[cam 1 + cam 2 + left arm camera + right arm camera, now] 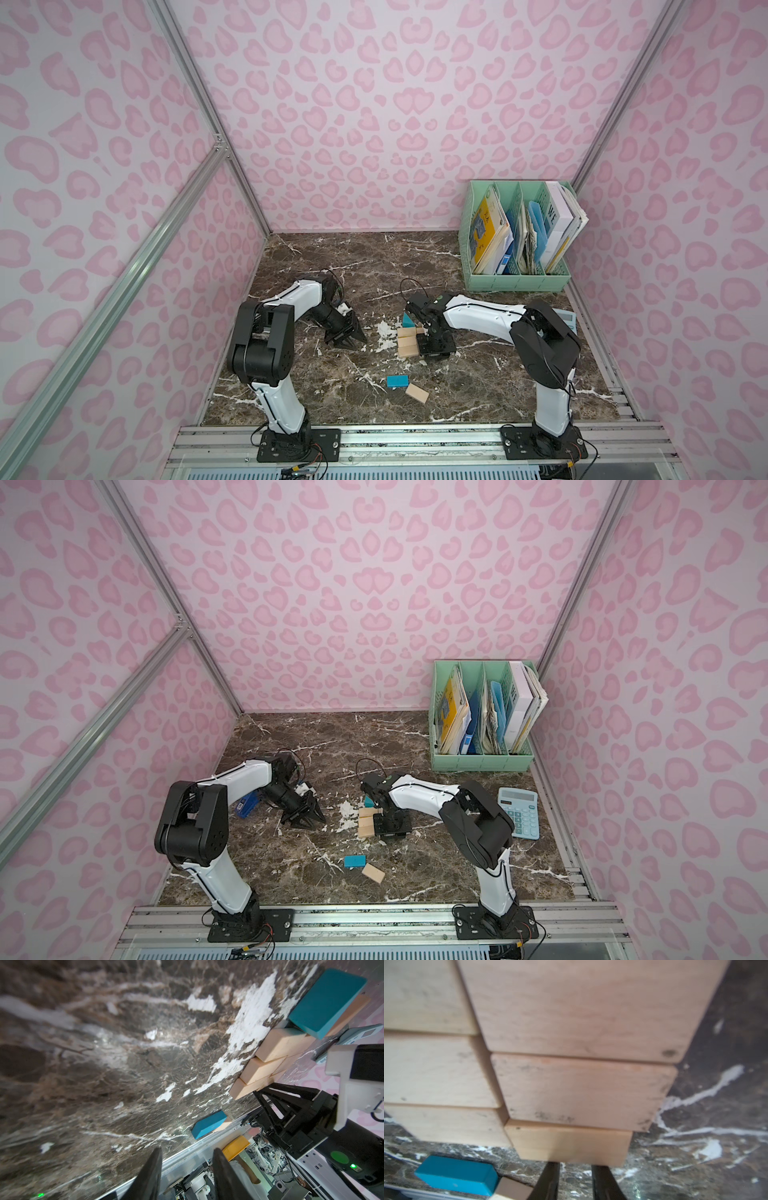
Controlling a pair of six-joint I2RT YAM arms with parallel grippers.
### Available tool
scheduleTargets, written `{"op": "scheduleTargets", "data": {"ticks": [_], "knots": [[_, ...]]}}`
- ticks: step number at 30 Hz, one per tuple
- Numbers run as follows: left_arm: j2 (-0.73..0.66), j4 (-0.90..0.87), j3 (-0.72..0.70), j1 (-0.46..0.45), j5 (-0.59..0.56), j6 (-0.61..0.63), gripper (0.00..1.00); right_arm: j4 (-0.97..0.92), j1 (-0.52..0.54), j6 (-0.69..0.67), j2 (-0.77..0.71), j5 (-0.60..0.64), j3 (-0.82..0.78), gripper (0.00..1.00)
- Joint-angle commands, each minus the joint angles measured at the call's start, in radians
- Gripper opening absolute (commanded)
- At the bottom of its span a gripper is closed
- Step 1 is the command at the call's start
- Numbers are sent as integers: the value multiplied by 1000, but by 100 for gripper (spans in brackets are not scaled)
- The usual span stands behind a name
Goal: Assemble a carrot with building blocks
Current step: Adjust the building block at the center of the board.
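**A:** Where does the carrot (406, 343) lie?

**B:** Flat, near the middle of the marble surface (332, 257). In both top views only one column of it shows, with the blue triangle (407, 321) at the far end. The right arm's wrist covers the rest.

**A:** And the covered part?

**B:** The right wrist view shows two columns of tan blocks (581, 1093) side by side, blurred and cut off by the frame. The right gripper (576, 1165) has its tips at the side of the end block (571, 1142). Its jaws are slightly parted, marble shows between them, and nothing is clasped.

**A:** The left gripper (357, 343)?

**B:** It is between the carrot and the left edge, clear of the blocks, with its jaws spread and empty. Whether it rests on the surface cannot be told.

**A:** Anything loose?

**B:** A blue rectangle (397, 381) and a loose tan block (417, 393) lie close together toward the near edge. Whether they touch is unclear.

**A:** What else?

**B:** A calculator (518, 812) by the right edge shows whole in a top view. A green file rack (515, 282) stands in the far right corner. A small blue object (247, 806) is half hidden behind the left arm, and what it is cannot be made out.
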Motion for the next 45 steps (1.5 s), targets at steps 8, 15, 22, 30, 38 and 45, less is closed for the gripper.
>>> {"op": "scheduleTargets", "data": {"ticks": [8, 15, 22, 30, 38, 45], "knots": [[-2, -9, 3, 0, 7, 1, 42, 32, -13, 3, 5, 14, 0, 28], [-1, -10, 3, 0, 6, 3, 42, 41, -17, 13, -14, -6, 28, 28], [5, -5, 2, 0, 12, 4, 42, -65, -40, -5, -100, 7, 98, 29], [34, 8, 33, -1, 37, -1, 41, -21, -186, -79, -114, 45, 25, 28], [77, 45, 70, -12, 61, -34, 41, 5, -248, -121, -12, 108, 142, 24], [81, 83, 55, -51, 73, -68, 27, 32, -271, -142, 46, 107, 160, 22]]}}
